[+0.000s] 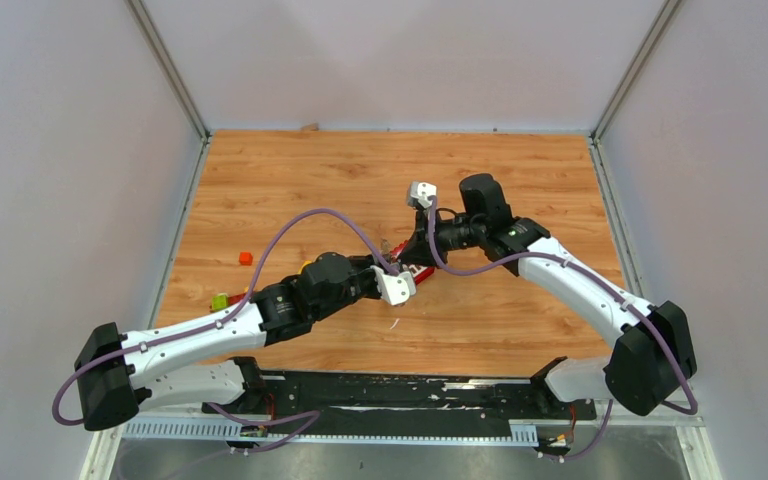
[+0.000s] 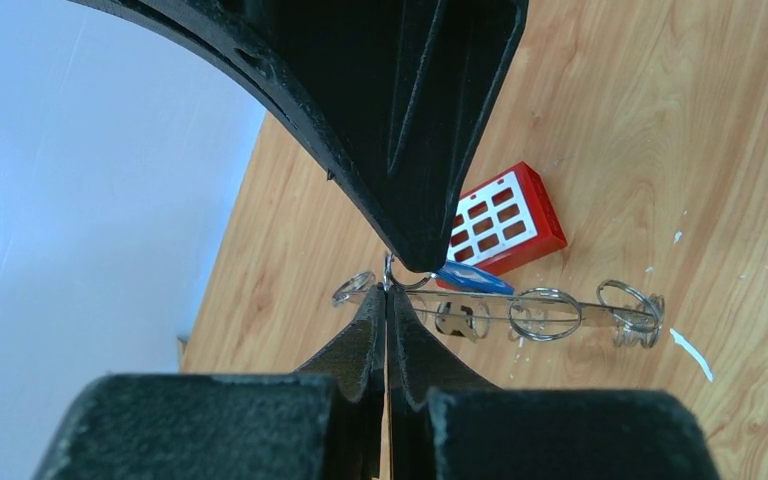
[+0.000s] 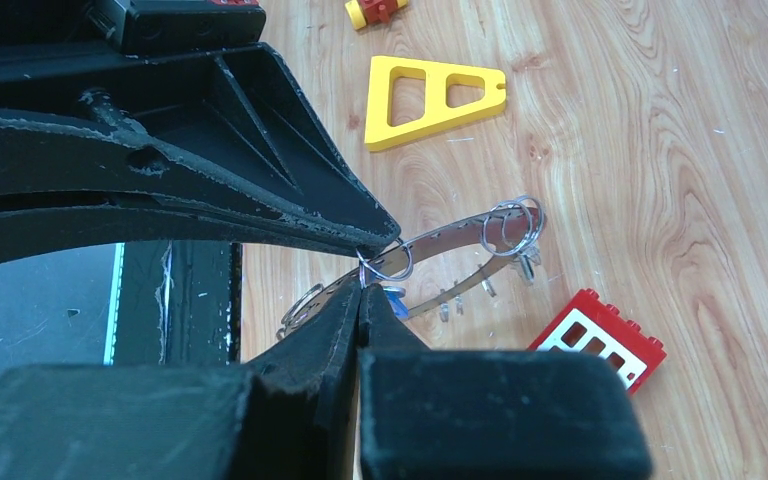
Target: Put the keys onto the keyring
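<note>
The keyring is a thin grey metal band hung with small wire rings, lifted high above the wood; it shows as an arc in the right wrist view. My left gripper is shut at its rim, where a small split ring sticks out. My right gripper is shut on that same split ring, tip to tip with the left. A blue-headed key lies right beside both tips. From above, the grippers meet at mid-table and hide the ring.
A red block with white squares lies just behind the keyring. A yellow triangular frame and a small red-and-yellow toy bit lie farther off. An orange bit and a green bit sit at the left.
</note>
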Robot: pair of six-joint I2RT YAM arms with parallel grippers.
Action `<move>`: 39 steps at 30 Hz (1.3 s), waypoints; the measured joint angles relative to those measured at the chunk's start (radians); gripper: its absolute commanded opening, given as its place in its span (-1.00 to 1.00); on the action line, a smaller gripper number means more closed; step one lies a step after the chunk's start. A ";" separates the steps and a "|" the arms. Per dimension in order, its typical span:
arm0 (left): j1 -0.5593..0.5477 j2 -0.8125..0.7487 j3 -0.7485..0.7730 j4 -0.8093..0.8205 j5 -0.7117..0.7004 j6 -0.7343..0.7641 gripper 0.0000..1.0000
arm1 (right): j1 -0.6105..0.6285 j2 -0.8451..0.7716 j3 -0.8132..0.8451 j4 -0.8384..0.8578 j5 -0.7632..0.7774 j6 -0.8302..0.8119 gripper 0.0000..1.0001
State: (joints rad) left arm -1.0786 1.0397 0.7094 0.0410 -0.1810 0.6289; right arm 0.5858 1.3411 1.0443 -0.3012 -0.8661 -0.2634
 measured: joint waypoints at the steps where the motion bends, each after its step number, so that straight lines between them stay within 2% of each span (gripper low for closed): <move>1: 0.000 0.000 0.000 0.000 0.000 0.002 -1.00 | 0.000 0.000 0.000 0.000 0.000 0.000 -1.00; 39: 0.001 -0.003 -0.005 0.000 0.039 0.009 -1.00 | -0.024 0.031 0.011 -0.017 0.022 0.035 -1.00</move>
State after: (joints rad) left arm -1.0779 1.0367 0.7048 0.0414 -0.1417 0.6380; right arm 0.5621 1.3716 1.0557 -0.3180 -0.8444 -0.2287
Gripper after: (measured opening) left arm 0.006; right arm 0.009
